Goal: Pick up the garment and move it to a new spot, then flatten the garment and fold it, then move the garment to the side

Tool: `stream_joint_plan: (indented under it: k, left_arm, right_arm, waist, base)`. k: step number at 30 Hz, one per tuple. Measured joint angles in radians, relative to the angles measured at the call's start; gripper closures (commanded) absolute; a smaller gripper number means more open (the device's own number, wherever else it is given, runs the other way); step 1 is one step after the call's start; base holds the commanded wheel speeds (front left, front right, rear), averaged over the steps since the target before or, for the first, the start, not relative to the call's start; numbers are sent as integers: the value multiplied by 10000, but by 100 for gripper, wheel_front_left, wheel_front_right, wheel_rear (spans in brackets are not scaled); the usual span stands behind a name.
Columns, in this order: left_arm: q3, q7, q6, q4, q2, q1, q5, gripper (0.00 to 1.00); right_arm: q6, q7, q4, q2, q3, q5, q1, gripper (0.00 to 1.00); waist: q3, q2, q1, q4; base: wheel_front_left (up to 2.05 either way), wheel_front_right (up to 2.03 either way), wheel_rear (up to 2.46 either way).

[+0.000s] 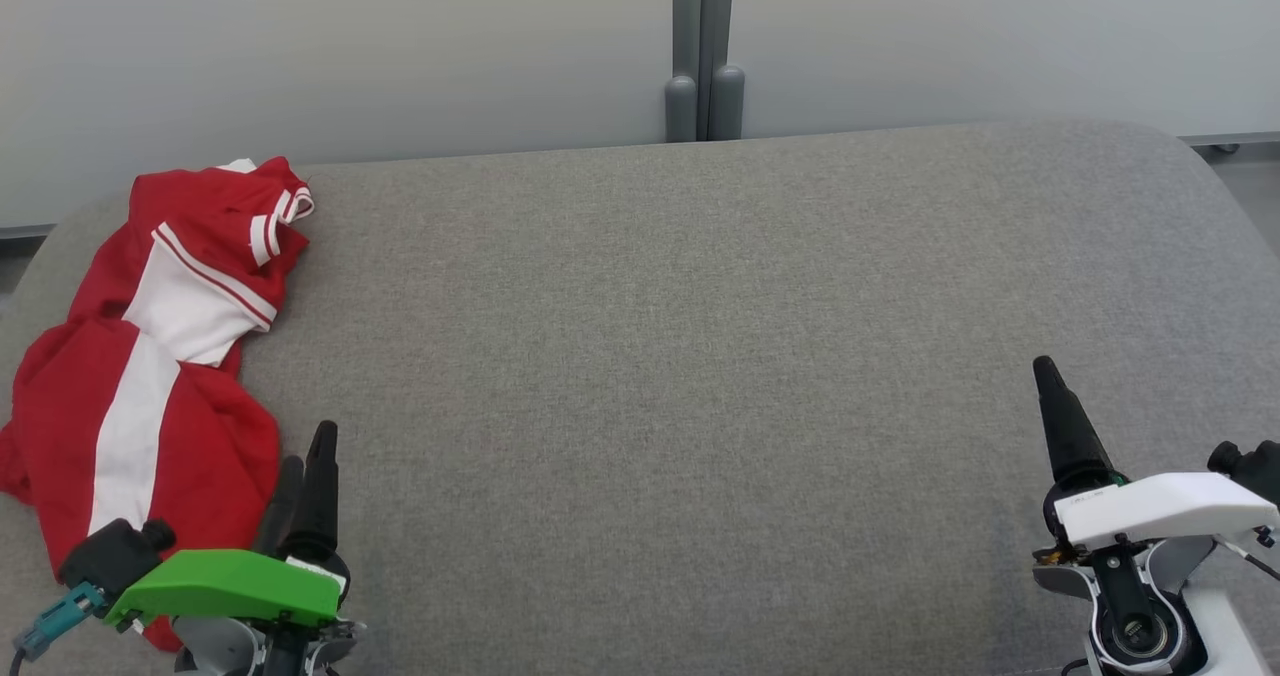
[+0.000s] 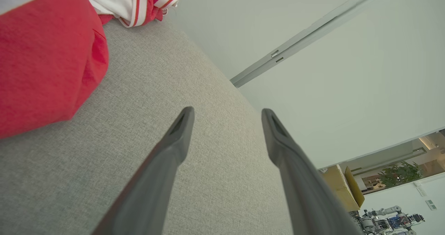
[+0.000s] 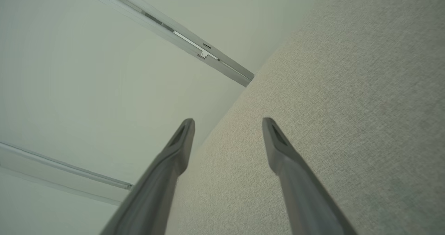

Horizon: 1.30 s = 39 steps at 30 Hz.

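The garment (image 1: 150, 356) is a red shirt with white panels and striped cuffs, lying crumpled at the far left of the grey padded table (image 1: 700, 356). In the left wrist view the garment (image 2: 45, 54) sits at the upper left. My left gripper (image 1: 305, 451) stands open just right of its lower edge, nothing between the fingers; the left wrist view shows that gripper (image 2: 227, 115) over bare table cloth. My right gripper (image 3: 227, 123) is open and empty at the table's right side, where one dark finger (image 1: 1060, 416) points up in the head view.
A pale wall with a grey vertical post (image 1: 705, 46) runs behind the table. The table's rounded corners fall away at the far left and far right (image 1: 1190, 156). A cardboard box (image 2: 342, 188) stands beyond the table in the left wrist view.
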<state>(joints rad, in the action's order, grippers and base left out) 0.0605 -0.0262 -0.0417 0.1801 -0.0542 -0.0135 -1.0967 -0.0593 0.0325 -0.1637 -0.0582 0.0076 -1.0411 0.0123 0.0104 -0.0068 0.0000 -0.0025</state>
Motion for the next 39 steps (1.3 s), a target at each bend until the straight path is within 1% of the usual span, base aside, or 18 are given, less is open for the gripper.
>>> stream_joint_plan:
  k: [2,6,10,13,20,25,29,30,33,35,38,39]
  left_arm:
    - [63,-63,73,-46,-2,3,255,0]
    - [138,-198,155,-190,-12,23,909,0]
    - [236,-320,255,-305,-12,34,1484,0]
    - [316,-410,347,-353,-12,58,1964,0]
    - [397,-648,523,-598,-10,195,2961,0]
    - [454,-819,652,-706,-6,229,3639,0]
    - [508,-984,765,-880,0,337,4140,0]
    - [529,-993,775,-903,0,350,4301,0]
    - [635,-1087,817,-970,2,350,4663,0]
    - [688,-1170,871,-1011,6,354,4972,0]
    - [727,-1252,936,-1091,8,362,5340,0]
    - [736,-1298,963,-1118,8,371,5507,0]
  right_arm:
    - [13,46,77,-15,98,359,11,0]
    - [163,209,224,-29,311,982,62,0]
    - [190,347,316,-21,443,1542,202,0]
    - [351,424,424,-23,587,2021,203,0]
    - [454,654,614,-27,826,3099,295,0]
    - [610,819,763,-27,1011,3818,397,0]
    - [631,918,913,-33,1141,4406,398,0]
    - [702,963,941,-33,1187,4541,398,0]
    - [713,1057,1020,-35,1292,5009,408,0]
    - [798,1137,1097,-38,1342,5271,413,0]
    - [807,1227,1200,-44,1442,5739,430,0]
    - [876,1256,1233,-44,1490,5868,439,0]
  waist:
    - [4,0,0,-5]
    - [16,0,0,-13]
    - [37,0,0,-20]
    - [59,0,0,-27]
    - [112,0,0,-45]
    - [130,0,0,-52]
    - [143,0,0,-56]
    - [148,0,0,-57]
    - [164,0,0,-60]
    - [176,0,0,-63]
    - [192,0,0,-67]
    - [198,0,0,-68]
  base:
    - [0,0,0]
    - [0,0,0]
    - [0,0,0]
    - [0,0,0]
    - [0,0,0]
    - [0,0,0]
    - [0,0,0]
    - [0,0,0]
    - [0,0,0]
    - [0,0,0]
    - [0,0,0]
    - [0,0,0]
